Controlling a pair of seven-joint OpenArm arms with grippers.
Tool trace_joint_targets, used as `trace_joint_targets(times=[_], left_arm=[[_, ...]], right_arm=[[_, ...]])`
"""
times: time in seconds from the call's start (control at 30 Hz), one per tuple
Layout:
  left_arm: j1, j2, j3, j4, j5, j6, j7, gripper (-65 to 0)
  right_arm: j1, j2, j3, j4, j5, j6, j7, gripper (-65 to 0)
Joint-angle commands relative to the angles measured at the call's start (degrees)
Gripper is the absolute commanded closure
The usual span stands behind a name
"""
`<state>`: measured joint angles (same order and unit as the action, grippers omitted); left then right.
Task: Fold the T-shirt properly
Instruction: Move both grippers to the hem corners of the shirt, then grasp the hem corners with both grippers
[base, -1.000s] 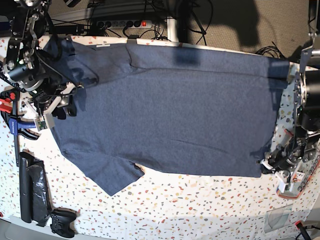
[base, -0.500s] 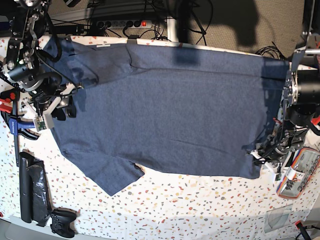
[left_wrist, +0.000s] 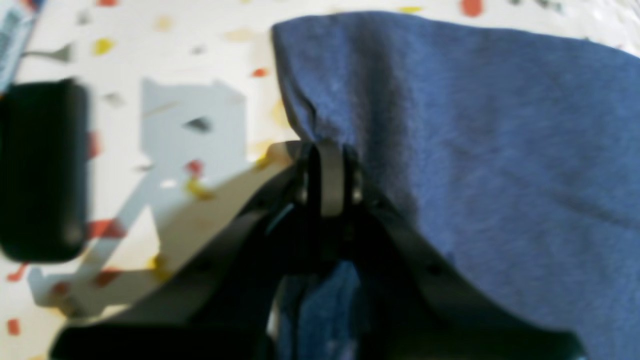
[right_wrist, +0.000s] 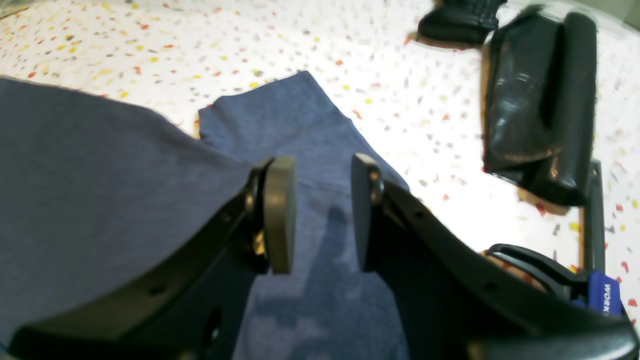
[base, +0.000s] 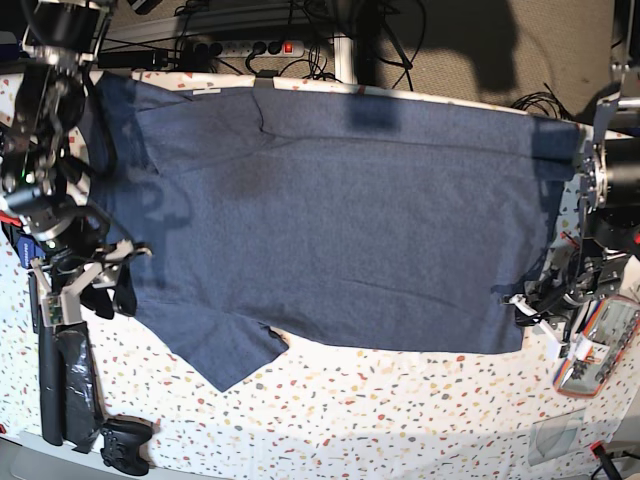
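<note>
The navy T-shirt (base: 340, 220) lies spread flat on the speckled table, plain side up, with no lettering showing. My left gripper (base: 518, 303) is at the shirt's lower right hem corner. In the left wrist view it (left_wrist: 327, 175) is shut on a pinch of the shirt's edge (left_wrist: 475, 125). My right gripper (base: 118, 292) is at the shirt's left edge, by the lower sleeve (base: 225, 350). In the right wrist view it (right_wrist: 320, 210) is open, its pads (right_wrist: 280, 215) well above the sleeve (right_wrist: 300, 115) and holding nothing.
A black roll (base: 65, 390) and a game controller (base: 125, 445) lie at the front left; both show in the right wrist view (right_wrist: 540, 100), (right_wrist: 460, 20). A blue clamp (right_wrist: 600, 295) sits beside my right gripper. A power strip (base: 245, 47) and cables lie behind the table.
My right arm has moved down the shirt's left edge to the lower sleeve. My left gripper has come in to the lower right hem corner and stays there.
</note>
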<state>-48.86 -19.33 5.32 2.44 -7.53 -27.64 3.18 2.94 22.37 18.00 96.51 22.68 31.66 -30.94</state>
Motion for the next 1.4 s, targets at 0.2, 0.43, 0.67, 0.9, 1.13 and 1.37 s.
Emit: trace_joint_targets(times=[0.2, 0.43, 0.67, 0.9, 1.13, 1.37], left_arm=[[-1.6, -0.6, 0.0, 0.5, 0.0, 0.2, 0.0, 0.0], [-1.6, -0.4, 0.0, 0.5, 0.0, 0.1, 0.0, 0.0], [-1.6, -0.4, 0.0, 0.5, 0.0, 0.2, 0.0, 0.0], [-1.6, -0.4, 0.0, 0.5, 0.0, 0.2, -0.2, 0.0], [-1.6, -0.4, 0.0, 0.5, 0.0, 0.2, -0.2, 0.0], [-1.6, -0.4, 0.0, 0.5, 0.0, 0.2, 0.2, 0.0]], right_arm=[[17.3, 3.3, -10.2, -19.1, 0.0, -0.2, -6.0, -19.6], [36.2, 3.3, -21.2, -43.3, -0.2, -0.1, -11.0, -40.2], [45.4, 3.0, -24.8, -60.5, -10.6, 0.1, -7.4, -40.1], [47.5, 3.2, -24.8, -73.2, -17.0, 1.3, -0.3, -40.1], [47.4, 3.2, -24.8, -78.2, -16.9, 1.3, 1.4, -36.4], [47.4, 3.3, -24.8, -78.3, -16.5, 1.3, 4.2, -7.4]])
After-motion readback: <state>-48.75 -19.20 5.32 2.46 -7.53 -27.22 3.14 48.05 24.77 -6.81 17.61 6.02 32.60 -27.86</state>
